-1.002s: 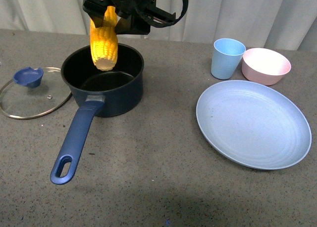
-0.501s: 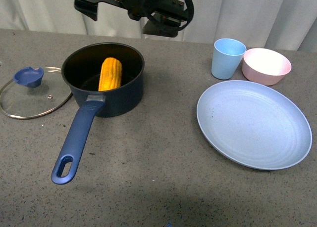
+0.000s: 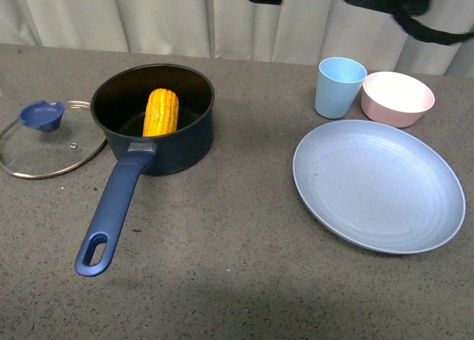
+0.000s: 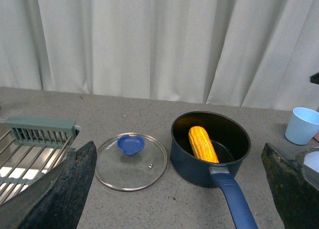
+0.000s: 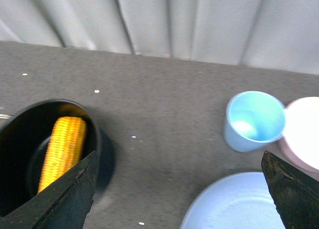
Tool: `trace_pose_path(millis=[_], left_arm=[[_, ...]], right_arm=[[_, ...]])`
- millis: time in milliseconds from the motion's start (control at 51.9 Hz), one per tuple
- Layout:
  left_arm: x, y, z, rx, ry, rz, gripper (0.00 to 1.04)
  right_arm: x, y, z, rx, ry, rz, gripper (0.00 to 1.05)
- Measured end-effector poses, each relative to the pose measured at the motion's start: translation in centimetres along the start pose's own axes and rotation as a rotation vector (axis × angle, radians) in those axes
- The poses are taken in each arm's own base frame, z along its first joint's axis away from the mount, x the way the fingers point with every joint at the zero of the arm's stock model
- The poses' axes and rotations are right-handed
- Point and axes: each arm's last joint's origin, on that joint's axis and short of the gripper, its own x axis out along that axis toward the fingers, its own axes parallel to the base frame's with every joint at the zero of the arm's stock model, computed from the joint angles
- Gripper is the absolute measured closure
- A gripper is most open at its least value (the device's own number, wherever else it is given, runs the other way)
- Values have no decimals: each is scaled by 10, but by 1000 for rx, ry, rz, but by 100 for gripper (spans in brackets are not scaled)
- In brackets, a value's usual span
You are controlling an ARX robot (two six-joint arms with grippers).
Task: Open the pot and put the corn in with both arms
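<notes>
While both end effectors hang spread wide and empty-handed, the yellow-orange corn cob (image 3: 161, 112) lies inside the dark navy-blue round saucepan (image 3: 178, 144), beside its round glass lid (image 3: 52, 140) on the grey tabletop (image 3: 222, 236).

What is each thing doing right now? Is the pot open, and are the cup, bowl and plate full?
Pot: open, corn inside.
Corn: lying in the pot.
Lid: off, flat on the table beside the pot.
Cup: upright, empty.
Bowl: upright, empty.
Plate: empty.
Left gripper: open.
Right gripper: open.
</notes>
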Motion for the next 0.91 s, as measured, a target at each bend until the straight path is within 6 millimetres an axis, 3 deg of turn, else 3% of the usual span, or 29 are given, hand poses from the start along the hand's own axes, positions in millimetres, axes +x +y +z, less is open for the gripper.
trace_pose_path(millis=[58,308,405,463,559,906], left_arm=[[0,0,0,0,0,0,7],[0,0,0,0,0,0,7],[0,0,0,0,0,0,7],[0,0,0,0,-1,-2,7],[0,0,0,0,0,0,7],[0,0,0,0,-1,0,7]], right_arm=[[-23,-14,-9,-43,-49,-59,9],[-96,-39,-45,-171,-164,-153,9],[-107,-43,-51,-194,-187,-165,9],[-110,-50,-58,-128,-353,-209,22],[-123,-66,-73,-83,-471,-215,38],[-161,-100,-103,-67,-501,-220,91]])
